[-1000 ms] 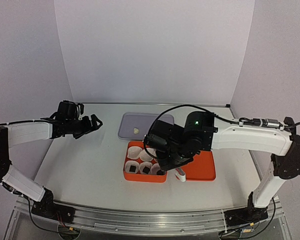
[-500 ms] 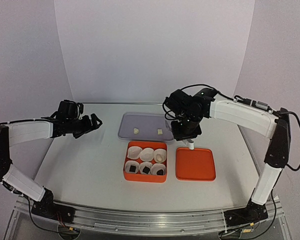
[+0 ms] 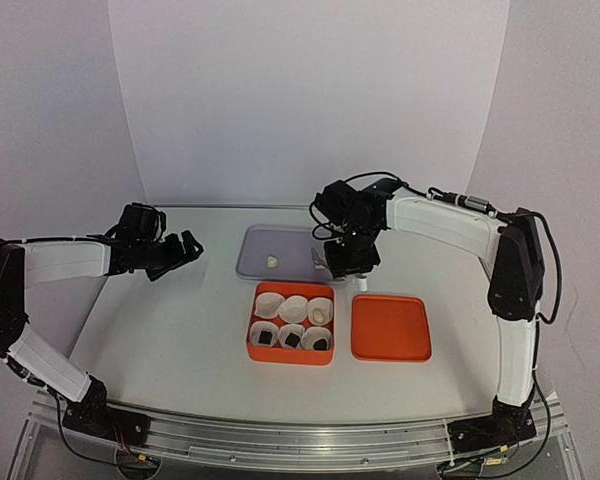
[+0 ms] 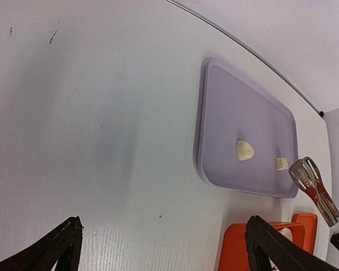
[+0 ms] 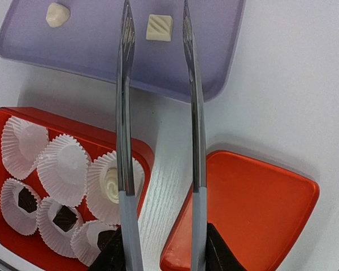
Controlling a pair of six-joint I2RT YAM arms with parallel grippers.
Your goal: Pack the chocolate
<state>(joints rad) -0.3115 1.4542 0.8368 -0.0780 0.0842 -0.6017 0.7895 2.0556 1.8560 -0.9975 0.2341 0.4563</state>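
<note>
Two pale cream pieces of chocolate lie on the purple tray (image 3: 255, 250): a lump (image 5: 57, 14) (image 3: 272, 262) and a ridged square (image 5: 159, 27) (image 4: 281, 164). The orange box (image 3: 252, 335) holds white paper cups. Its near row has three dark pieces (image 5: 64, 217), and the far right cup holds a cream piece (image 5: 110, 180). My right gripper (image 5: 161, 248) (image 3: 348, 255) is shut on metal tongs (image 5: 124, 113). The tong tips stand apart on either side of the square piece, with nothing between them. My left gripper (image 4: 164, 231) (image 3: 185, 247) hangs open and empty, left of the tray.
The orange square lid (image 3: 390, 328) (image 5: 254, 209) lies flat to the right of the box. Two far-row cups (image 5: 22, 144) show no chocolate. White walls close in the table at the back and sides.
My right arm has swung from over the box back to the purple tray, with the tongs spreading slightly. A cream piece now sits in the far right cup. The left arm has stayed put.
</note>
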